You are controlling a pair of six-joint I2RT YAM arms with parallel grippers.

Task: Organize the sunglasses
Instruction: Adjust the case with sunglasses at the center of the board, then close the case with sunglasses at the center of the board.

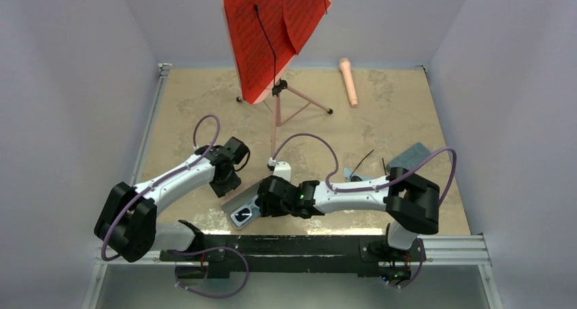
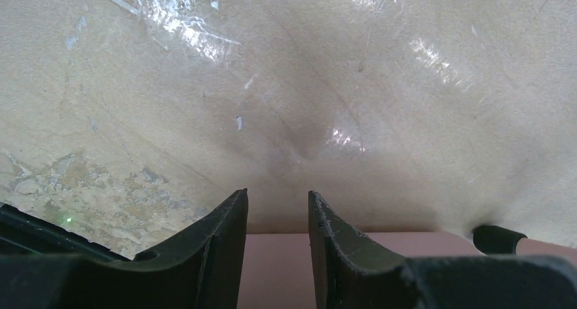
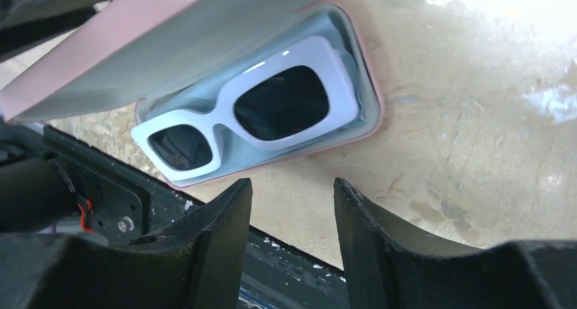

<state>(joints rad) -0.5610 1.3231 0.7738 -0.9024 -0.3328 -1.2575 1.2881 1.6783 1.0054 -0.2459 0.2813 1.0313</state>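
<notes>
Step in hand: storing the white sunglasses [image 3: 228,111] in the pink case [image 3: 373,98]; judged nearly done for this pair, with only the closing left.
Place of white pair: lying inside the open case, lenses up, on the pale lining, at the near edge of the table [image 3: 476,152] between the two arms.
Look of white pair: chunky rectangular frame, glossy white, dark lenses; arms not visible, probably folded beneath.
Lid [image 3: 170,37]: raised at a slant over the far side of the case.
Right gripper [image 3: 291,185]: hanging just above the near rim of the case, jaws moderately apart, nothing between them.
Left gripper [image 2: 275,199]: jaws parted by a narrow gap, nothing seen clamped; pink surface directly under the fingers, likely the lid; contact impossible to tell.
Next move: probably pressing the lid down flat, with care not to catch the frame at the rim.
Black pair [image 1: 365,160]: only thin arms showing beside the right arm, the rest hidden; near the grey-blue case [image 1: 411,156], not yet stored.
Progress: roughly half, as a judgement.
</notes>
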